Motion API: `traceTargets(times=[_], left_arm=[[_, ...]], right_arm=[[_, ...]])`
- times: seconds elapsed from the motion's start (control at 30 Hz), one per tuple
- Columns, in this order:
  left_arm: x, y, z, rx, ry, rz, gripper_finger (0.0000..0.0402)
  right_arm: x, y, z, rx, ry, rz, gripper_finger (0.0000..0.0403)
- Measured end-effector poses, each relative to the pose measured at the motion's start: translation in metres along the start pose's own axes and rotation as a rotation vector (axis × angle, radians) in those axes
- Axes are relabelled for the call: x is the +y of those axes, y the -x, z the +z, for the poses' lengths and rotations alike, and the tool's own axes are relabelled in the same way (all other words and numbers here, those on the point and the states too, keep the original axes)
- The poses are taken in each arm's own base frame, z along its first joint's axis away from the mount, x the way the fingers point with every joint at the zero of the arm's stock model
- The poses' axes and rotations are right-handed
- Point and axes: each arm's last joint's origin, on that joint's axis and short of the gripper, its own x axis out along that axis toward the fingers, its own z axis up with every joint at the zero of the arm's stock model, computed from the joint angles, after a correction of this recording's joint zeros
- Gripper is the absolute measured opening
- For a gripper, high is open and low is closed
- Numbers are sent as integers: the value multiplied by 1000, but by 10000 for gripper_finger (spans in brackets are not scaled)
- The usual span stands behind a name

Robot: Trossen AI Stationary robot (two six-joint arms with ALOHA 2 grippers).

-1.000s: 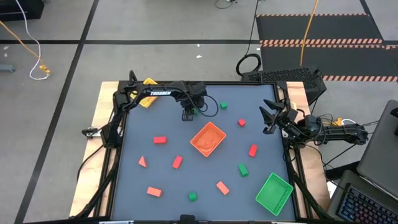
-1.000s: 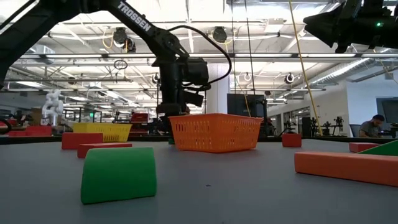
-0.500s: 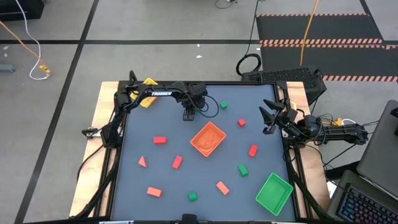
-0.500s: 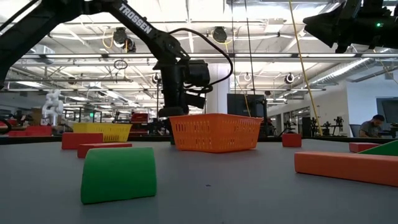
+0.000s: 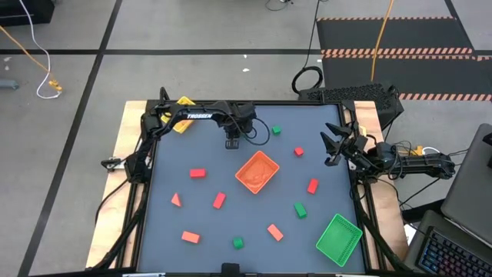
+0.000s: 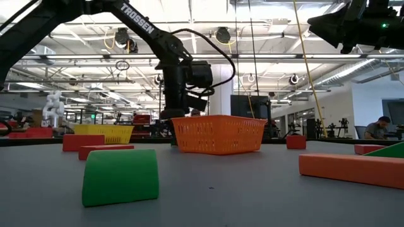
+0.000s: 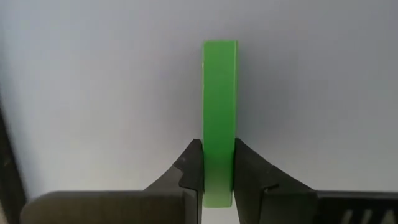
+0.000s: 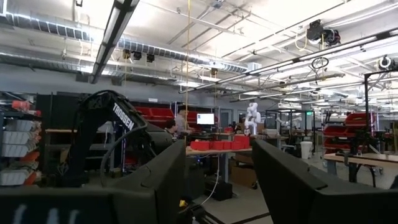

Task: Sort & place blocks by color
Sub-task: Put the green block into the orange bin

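The left gripper pinches a green block across its narrow width — long axis running straight out between the fingers — at the table's far side, well apart from the green tray and the idle, part-open right gripper.

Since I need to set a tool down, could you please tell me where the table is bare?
Bare: the table between the left end effector and the red brick. Crowded: around the orange tray and the green tray.
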Motion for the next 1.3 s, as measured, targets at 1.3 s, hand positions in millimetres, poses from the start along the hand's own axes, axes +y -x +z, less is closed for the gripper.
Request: traceTargets(times=[1.3], left_arm=[[-122, 93, 55, -394, 413, -72, 48]], right_arm=[[0, 0, 0, -1, 0, 1, 183]])
